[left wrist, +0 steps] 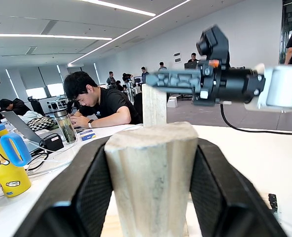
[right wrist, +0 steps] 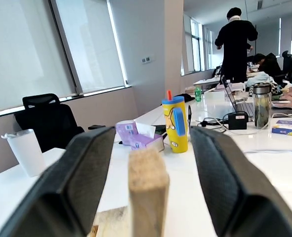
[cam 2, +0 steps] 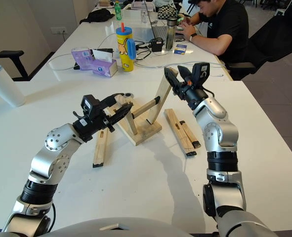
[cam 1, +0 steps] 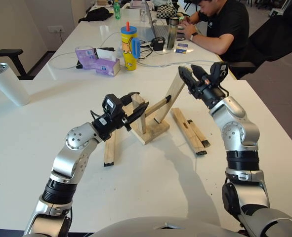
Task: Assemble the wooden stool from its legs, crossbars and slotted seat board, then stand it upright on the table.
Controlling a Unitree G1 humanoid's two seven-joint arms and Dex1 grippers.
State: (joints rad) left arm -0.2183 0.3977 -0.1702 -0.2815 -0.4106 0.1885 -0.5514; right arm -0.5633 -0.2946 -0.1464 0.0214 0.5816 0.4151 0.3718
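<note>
Left gripper clenched on the top end of a short upright leg, both pads pressed flat against the wood in the left wrist view. Probably gripped this way to steady the half-built frame while the other arm works. Foot of that leg planted on the slotted seat board, itself lying flat near the middle of the white table.

Right gripper released, fingers spread to either side of the top of a longer leaning leg, with a gap on both sides in the right wrist view and no contact. Judged as poised to close, or simply straddling the wood as a guide. Leaning leg tipped with its top away toward the robot's right and its lower end at the board's right side. Joined to the upright leg by a thin crossbar running between them. Likely tilted because not yet seated square in its slot.

Spare parts close at hand, presumably for later steps: a loose leg flat on the table just left of the board, and two more sticks side by side, touching, just right of it. By the look of it, a stool far from finished and not yet standing.

Farther back, well apart from the work: white tumbler, yellow cup, purple tissue packs.
</note>
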